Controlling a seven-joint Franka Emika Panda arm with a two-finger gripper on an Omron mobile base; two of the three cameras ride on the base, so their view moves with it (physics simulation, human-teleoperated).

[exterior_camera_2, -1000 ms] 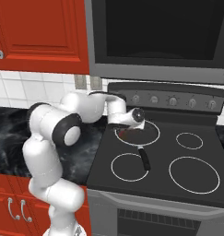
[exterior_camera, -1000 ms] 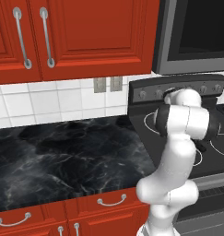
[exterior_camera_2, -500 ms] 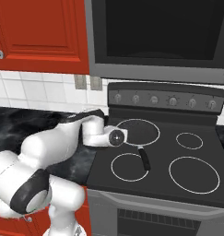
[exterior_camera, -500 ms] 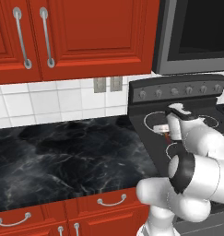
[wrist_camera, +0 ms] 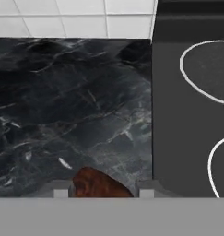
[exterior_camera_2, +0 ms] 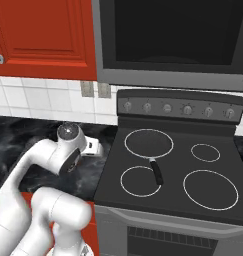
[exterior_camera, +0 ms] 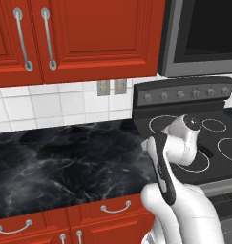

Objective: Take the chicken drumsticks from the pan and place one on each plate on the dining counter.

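The gripper (wrist_camera: 103, 191) is clenched on 1 chicken drumstick (wrist_camera: 99, 184), carrying it over the black worktop (wrist_camera: 62, 106) just left of the stove (exterior_camera_2: 178, 170). The step in hand looks like transport; next the base likely must drive to the dining counter's plates. On the stove, the pan (exterior_camera_2: 148, 143) looks empty.

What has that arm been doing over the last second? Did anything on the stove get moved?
The arm swung its hand off the stove's back left burner and out over the black marble worktop on the left. The gripper carries a chicken drumstick between its fingertips, away from the pan. The pan stayed on its burner with its handle pointing to the front, and the stove and red cabinets look unchanged.
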